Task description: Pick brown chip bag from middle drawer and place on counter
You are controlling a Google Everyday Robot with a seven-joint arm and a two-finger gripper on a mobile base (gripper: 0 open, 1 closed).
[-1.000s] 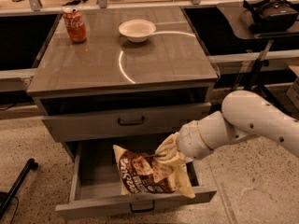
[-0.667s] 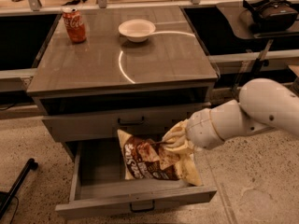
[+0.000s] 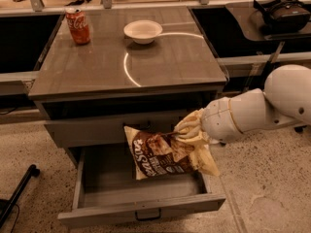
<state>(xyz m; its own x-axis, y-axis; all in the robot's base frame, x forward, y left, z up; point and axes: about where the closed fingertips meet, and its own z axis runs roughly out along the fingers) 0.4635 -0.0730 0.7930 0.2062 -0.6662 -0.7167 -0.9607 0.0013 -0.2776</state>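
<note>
Speckled stone floor (image 3: 272,193) lies all around a grey cabinet, and its flat shiny top is the bench (image 3: 97,67). On the bench, at the far left corner, stands a red soda can (image 3: 78,26). A white bowl (image 3: 143,31) sits near the back, a bit to the right of the can and well apart from it. A bright curved line of light shines on the bench near the bowl. Down low, the middle drawer (image 3: 141,210) is pulled wide open toward me, and I can see its bare grey floor. The drawer above it (image 3: 92,130) is closed. A fat white robot arm (image 3: 252,110) comes in from the right side. At its tip the pincer (image 3: 190,130) is pinching the crumpled cream end of the brown chip bag (image 3: 155,154). The bag hangs out to the left of the pincer, over the open drawer, with its white letters running sideways. Its top left corner is up in front of the closed drawer. I cannot tell if its bottom edge touches the drawer floor. The bag is not on the bench. Far back on the right, a dark headset (image 3: 282,11) rests on a dark side table.
</note>
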